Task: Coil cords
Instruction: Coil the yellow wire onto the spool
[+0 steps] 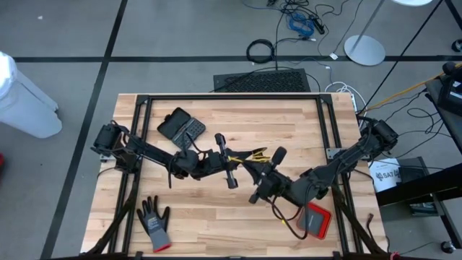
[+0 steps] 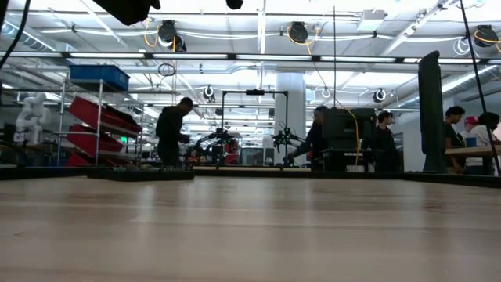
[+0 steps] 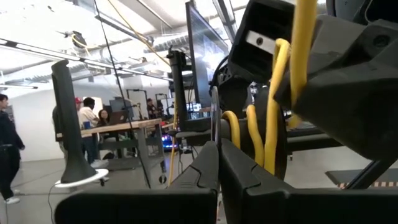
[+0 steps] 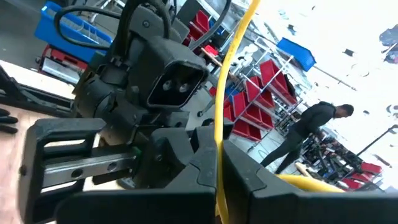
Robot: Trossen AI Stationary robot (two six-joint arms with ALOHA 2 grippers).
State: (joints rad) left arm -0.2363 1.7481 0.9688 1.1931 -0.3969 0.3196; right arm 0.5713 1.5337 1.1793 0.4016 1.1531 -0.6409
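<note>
The thin yellow cord (image 1: 253, 154) hangs in the air over the middle of the table, between my two grippers. Up close it shows as several loops (image 3: 273, 118). My left gripper (image 1: 238, 160) comes in from the table's left and is shut, with the loops running down behind its fingers. My right gripper (image 1: 254, 167) comes from the right, faces the left one closely, and is shut on a strand of the cord (image 4: 231, 74). In the low view neither the cord nor a gripper shows. My left gripper is shut where the yellow loops (image 3: 266, 155) run down behind its fingertips. Its own fingers hide the place of contact, so which strand it has cannot be told. The fingers lie about level, coming from the table's left, and the cord is clear of the table. My right gripper pinches one strand of the yellow cord (image 4: 217, 149) between its two fingers. The strand rises out of the fingers and runs on past the left gripper. The fingers lie about level, coming from the table's right. The cord is lifted clear of the table.
A grey glove (image 1: 154, 222) lies near the front left. A black case (image 1: 180, 126) lies at the back left and a red flat object (image 1: 315, 220) at the front right. A black cable ring (image 1: 260, 50) lies on the floor beyond the table.
</note>
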